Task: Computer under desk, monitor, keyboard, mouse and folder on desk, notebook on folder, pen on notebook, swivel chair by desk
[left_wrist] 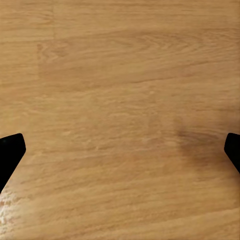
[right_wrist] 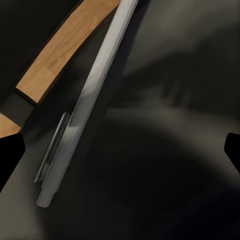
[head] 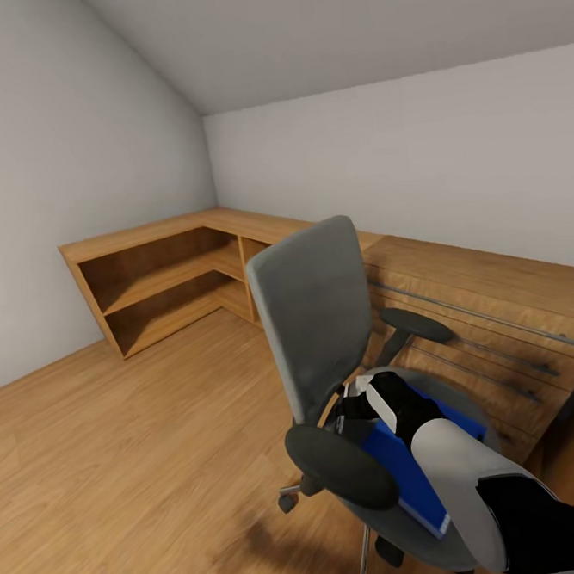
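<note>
The swivel chair (head: 315,319) stands in the middle of the head view, with a grey back and dark armrests. On its seat lies the blue folder (head: 401,472), partly covered by my right arm. My right gripper (head: 358,405) is down at the seat's back edge, close to the chair back. In the right wrist view the right gripper (right_wrist: 121,155) is open over the dark seat beside the long pale grey pen (right_wrist: 85,115). My left gripper (left_wrist: 121,152) hangs open over bare wood floor. The desk, monitor, keyboard, mouse, computer and notebook are out of view.
A low light-wood shelf unit (head: 161,280) runs along the far corner. A wooden dresser (head: 480,324) with metal handles stands right behind the chair. Open wood floor (head: 119,455) lies to the chair's left.
</note>
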Controlling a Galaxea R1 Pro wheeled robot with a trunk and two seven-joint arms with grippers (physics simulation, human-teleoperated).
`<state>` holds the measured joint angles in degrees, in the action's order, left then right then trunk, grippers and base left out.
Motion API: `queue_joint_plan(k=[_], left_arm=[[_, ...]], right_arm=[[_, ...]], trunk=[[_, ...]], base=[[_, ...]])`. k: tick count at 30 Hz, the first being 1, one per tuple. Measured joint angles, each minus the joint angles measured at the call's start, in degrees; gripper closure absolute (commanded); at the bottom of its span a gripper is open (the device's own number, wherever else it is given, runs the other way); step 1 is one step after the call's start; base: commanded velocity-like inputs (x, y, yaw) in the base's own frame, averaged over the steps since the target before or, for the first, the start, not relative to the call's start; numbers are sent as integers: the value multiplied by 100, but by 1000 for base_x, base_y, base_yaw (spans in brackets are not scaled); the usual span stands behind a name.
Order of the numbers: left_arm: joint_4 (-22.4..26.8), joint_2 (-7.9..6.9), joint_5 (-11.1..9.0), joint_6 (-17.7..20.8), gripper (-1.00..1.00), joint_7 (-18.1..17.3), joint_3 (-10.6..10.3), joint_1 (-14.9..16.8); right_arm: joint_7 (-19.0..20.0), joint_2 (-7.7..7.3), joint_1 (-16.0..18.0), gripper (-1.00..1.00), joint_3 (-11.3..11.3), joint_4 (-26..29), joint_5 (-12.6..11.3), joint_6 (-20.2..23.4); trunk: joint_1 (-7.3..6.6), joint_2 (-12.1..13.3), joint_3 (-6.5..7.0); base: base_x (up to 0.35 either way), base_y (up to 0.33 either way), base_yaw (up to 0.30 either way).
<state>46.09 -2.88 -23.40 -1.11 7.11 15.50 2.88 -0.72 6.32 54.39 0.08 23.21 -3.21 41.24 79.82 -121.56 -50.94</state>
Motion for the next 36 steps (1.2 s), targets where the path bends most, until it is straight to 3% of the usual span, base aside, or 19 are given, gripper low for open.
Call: queue_joint_plan(k=[6,32,36], left_arm=[[-4,0,0,0,-100,0,0,0],[-4,0,0,0,-100,0,0,-2],[-6,0,4,-1,-100,0,0,0]], right_arm=[[5,1,5,-100,1,46,40,4],[2,2,5,-100,4,64,47,3],[5,2,4,-100,1,181,39,1]], trunk=[[123,-240,-106],[131,-242,-106],[208,-401,-178]], base=[[0,0,0],[0,0,0],[0,0,0]])
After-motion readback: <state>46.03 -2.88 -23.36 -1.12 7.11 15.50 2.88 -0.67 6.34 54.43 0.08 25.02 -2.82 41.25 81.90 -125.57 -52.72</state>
